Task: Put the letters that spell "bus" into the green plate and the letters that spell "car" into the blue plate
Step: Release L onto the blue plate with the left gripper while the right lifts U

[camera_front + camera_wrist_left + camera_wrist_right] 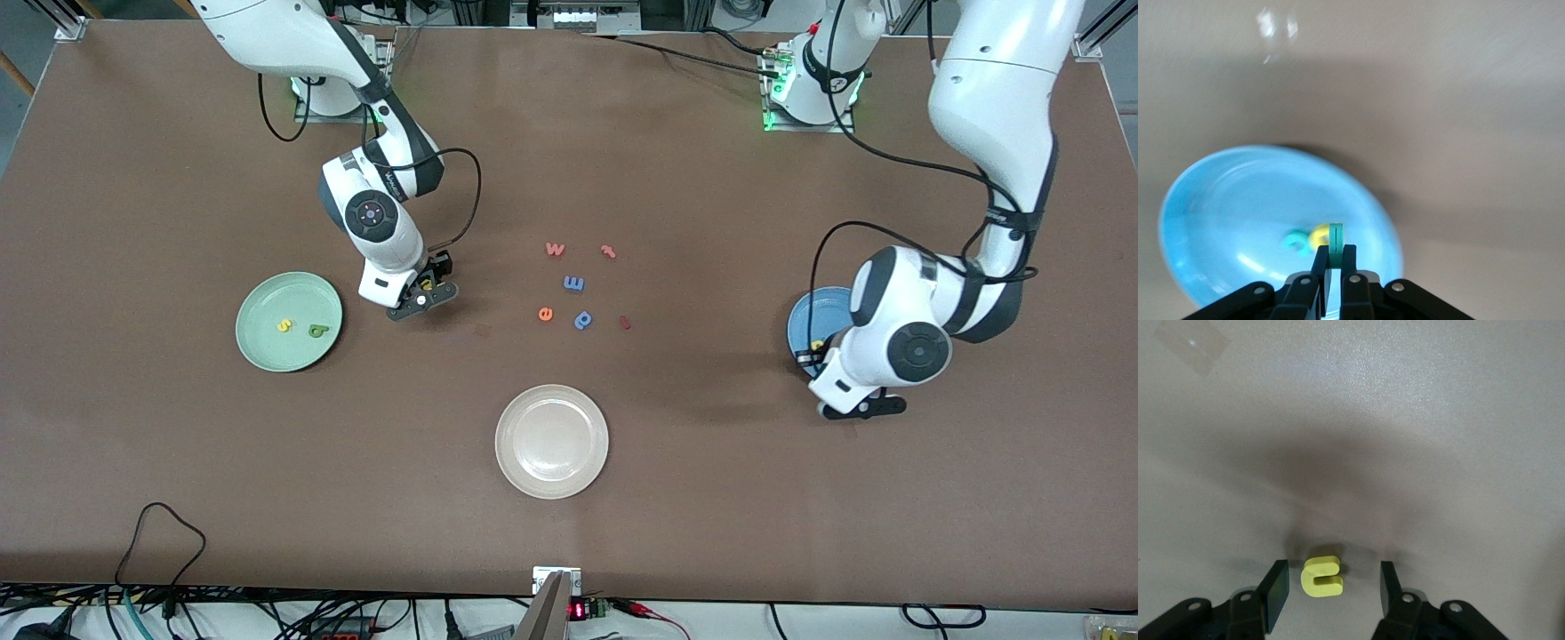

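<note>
The yellow u [1322, 577] lies flat on the table between the fingers of my right gripper [1331, 581], which stands open around it without touching it. This gripper [425, 293] is low beside the green plate [267, 298]. A yellow s [284, 325] and a dark green b [318, 331] lie in that plate. My left gripper [1335, 259] is shut on a teal letter [1335, 235], seen edge-on, above the blue plate [1218, 207]. A teal c [1296, 241] and a yellow a [1318, 237] lie in the blue plate [822, 307]. In the front view the left gripper [861, 408] hangs by that plate's rim.
A white plate [551, 442] sits near the table's front middle. Loose letters lie mid-table: a pink w [555, 249], a red one [608, 252], a blue one [573, 284], an orange e [545, 313], a blue p [582, 319] and a dark red one [625, 322].
</note>
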Robot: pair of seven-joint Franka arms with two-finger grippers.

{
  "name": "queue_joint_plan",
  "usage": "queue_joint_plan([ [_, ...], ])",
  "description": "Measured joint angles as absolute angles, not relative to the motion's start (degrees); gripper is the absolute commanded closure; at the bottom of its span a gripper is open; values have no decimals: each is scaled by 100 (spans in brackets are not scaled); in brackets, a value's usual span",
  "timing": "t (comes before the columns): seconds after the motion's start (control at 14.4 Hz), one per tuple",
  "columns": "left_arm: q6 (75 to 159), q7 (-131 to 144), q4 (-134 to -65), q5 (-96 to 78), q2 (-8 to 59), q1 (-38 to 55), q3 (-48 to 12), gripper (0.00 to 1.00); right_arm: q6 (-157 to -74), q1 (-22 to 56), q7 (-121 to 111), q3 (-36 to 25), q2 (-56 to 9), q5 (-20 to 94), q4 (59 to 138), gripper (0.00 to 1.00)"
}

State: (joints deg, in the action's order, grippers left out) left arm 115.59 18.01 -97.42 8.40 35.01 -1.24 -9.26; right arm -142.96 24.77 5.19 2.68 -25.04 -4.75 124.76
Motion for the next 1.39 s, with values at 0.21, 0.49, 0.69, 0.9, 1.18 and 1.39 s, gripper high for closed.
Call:
queue_joint_plan([
  [0.21,11562,1422,-10304,840,3220,-350,-933,91,-14297,2483,520,268,-2509,-475,12476,49],
  [0.49,11796,1065,-10690,840,3085,-645,-968,19,-14300,2528,520,269,-2541,-475,12475,49],
  [0.69,11882,1039,-10699,840,3063,-678,-1009,0,-14317,2553,520,269,-2555,-475,12469,57],
  [0.9,11836,1038,-10467,840,2891,-679,-1097,0,-14317,2556,520,273,-2554,-473,12461,68],
  [1.18,10992,1038,-9575,839,2580,-680,-1167,0,-14315,2563,521,279,-2552,-473,12445,95],
  [1.39,10781,1038,-9419,839,2545,-683,-1167,0,-14315,2558,521,264,-2553,-473,12437,98],
])
